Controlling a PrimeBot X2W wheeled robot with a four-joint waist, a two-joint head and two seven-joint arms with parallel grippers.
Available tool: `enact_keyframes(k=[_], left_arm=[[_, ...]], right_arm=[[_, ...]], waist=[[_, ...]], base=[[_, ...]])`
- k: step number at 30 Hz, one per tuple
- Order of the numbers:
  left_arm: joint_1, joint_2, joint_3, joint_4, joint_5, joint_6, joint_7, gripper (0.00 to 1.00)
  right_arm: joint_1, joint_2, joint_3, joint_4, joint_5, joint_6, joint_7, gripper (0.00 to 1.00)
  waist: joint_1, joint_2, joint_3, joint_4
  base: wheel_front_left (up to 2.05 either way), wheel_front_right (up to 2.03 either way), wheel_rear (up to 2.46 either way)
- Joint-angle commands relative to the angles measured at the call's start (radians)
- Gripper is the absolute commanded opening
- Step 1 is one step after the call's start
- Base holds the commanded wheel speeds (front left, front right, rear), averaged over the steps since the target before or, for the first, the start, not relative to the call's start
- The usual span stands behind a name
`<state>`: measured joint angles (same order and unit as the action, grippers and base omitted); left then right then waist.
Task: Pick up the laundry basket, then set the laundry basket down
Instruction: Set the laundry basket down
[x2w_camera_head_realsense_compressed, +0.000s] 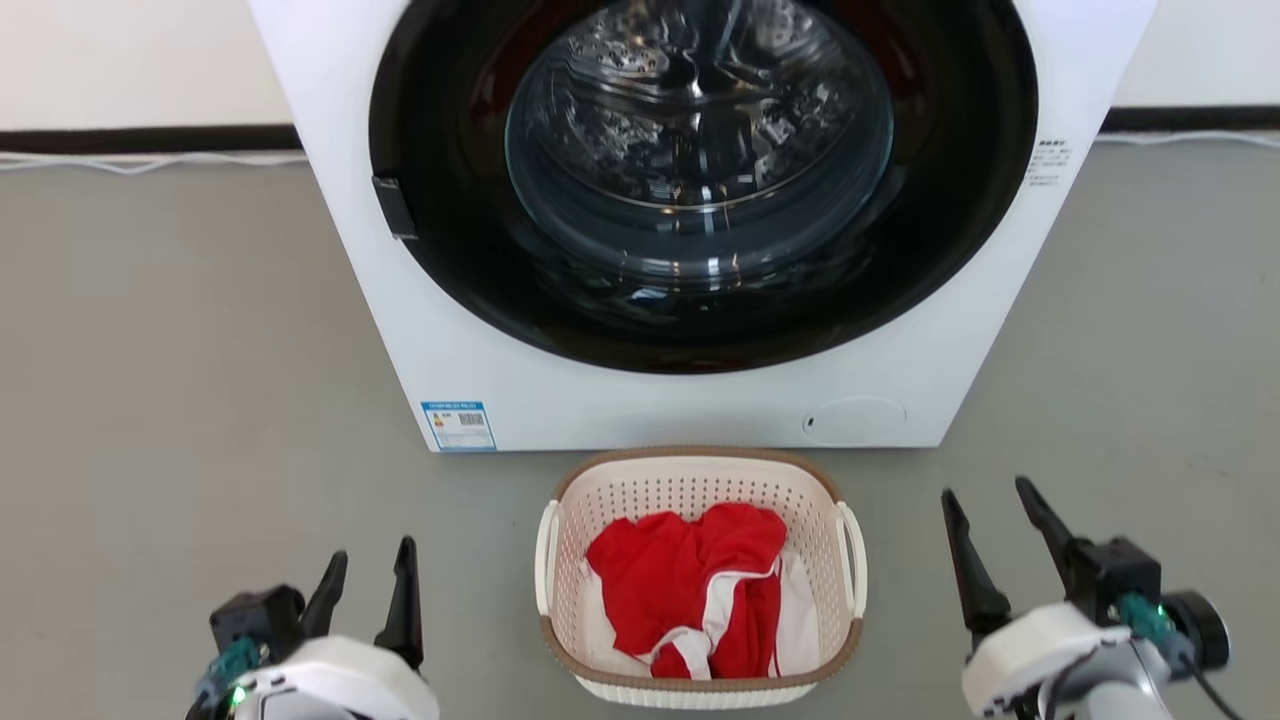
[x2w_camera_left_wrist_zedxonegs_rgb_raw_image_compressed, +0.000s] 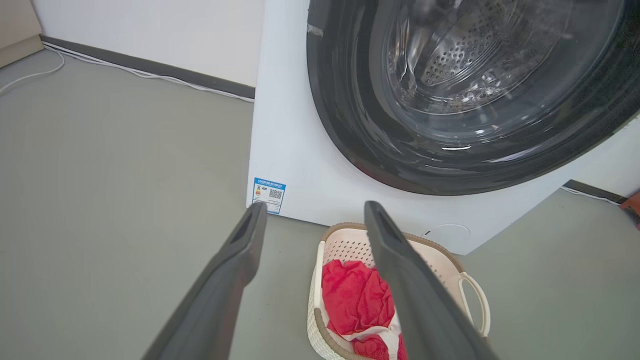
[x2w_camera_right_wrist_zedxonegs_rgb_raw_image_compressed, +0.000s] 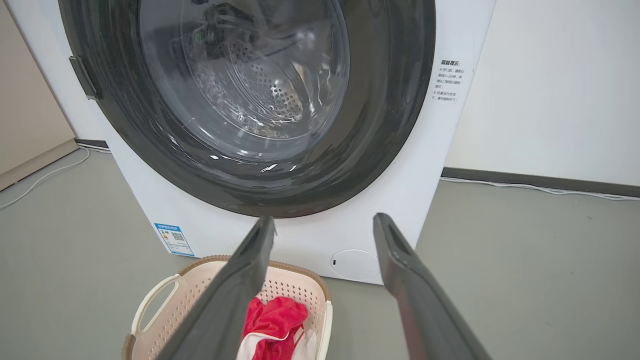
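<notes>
While the cream-white perforated plastic laundry basket (x2w_camera_head_realsense_compressed: 690, 490) with brown rim rests on the grey floor (x2w_camera_head_realsense_compressed: 180, 400), left gripper (x2w_camera_head_realsense_compressed: 372, 550) and right gripper (x2w_camera_head_realsense_compressed: 985, 490) flank it, fingers spread apart, holding nothing.

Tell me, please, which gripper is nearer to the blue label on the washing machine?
Left. The left gripper is near the blue label, left of the laundry basket; the right gripper is right of the basket.

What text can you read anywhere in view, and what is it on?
"温馨提示" (probably): heading of the printed notice on the washing machine, right of the door; the lines beneath are too small.
Too small to read: the blue sticker with QR code, machine's lower left front.
None on the laundry basket.
</notes>
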<state>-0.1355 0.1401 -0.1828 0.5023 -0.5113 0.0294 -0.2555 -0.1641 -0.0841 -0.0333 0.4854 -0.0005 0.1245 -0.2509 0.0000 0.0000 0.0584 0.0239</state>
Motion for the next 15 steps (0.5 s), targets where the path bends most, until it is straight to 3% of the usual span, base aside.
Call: enact_keyframes(k=[1, 15], left_arm=[[-0.004, 0.011, 0.042, -0.034, 0.013, -0.006, -0.006, 1.0], [0.153, -0.038, 0.16, -0.116, 0.078, -0.027, -0.006, 1.0]], right_arm=[[0.008, -0.006, 0.02, -0.035, -0.009, 0.006, -0.011, 1.0], [0.182, 0.001, -0.014, -0.169, 0.013, 0.006, -0.011, 1.0]], waist=[[0.0, 0.0, -0.013, 0.003], [0.0, 0.0, -0.094, 0.007]], base=[[0.0, 0.0, 0.0], [0.0, 0.0, 0.0]])
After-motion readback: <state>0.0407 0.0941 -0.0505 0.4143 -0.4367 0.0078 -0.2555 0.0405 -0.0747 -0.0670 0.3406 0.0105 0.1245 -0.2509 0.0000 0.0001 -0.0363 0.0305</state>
